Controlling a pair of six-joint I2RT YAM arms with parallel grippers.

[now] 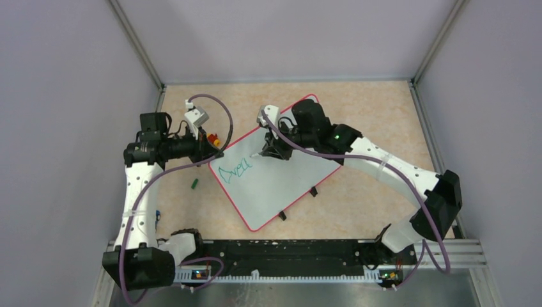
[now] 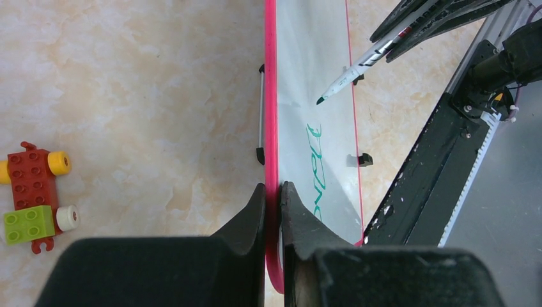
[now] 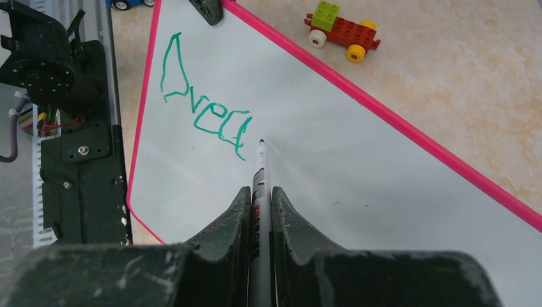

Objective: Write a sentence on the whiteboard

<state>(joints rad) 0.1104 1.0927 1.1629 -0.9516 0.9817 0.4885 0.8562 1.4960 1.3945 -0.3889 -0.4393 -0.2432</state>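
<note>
Right gripper (image 3: 259, 192): jaws narrow, clamped on the barrel of a marker (image 3: 261, 167) that runs out ahead between the two fingers, tip forward.
Marker tip: just to the right of the last green letter and close over the white surface. Whether it touches the board cannot be told from these views.
Green lettering (image 3: 204, 112): one short run of about four letters, roughly "Drea", near the board's left end. The rest of the surface is bare.
Left gripper (image 2: 273, 192): jaws narrow, pinching the red rim of the whiteboard (image 2: 271, 96) at its edge, one finger on each side, apparently steadying it.
Whiteboard position: set askew on the table (image 1: 358, 211) between the two arms, with small black feet showing along its near edge.
Step in hand: judged as mid-word in the first word of the sentence, with the pen placed where the next letter would start.
Next move calls for: light contact of the tip and short strokes carried rightward in line with the letters already there, while the left grip stays firm so the board does not slide.
What could go wrong: too much pressure could shift the board or smear the fresh ink.
Nearby: a toy car (image 2: 35, 195) of red and green bricks and a small green piece (image 1: 194, 184), both on the table clear of the board.
</note>
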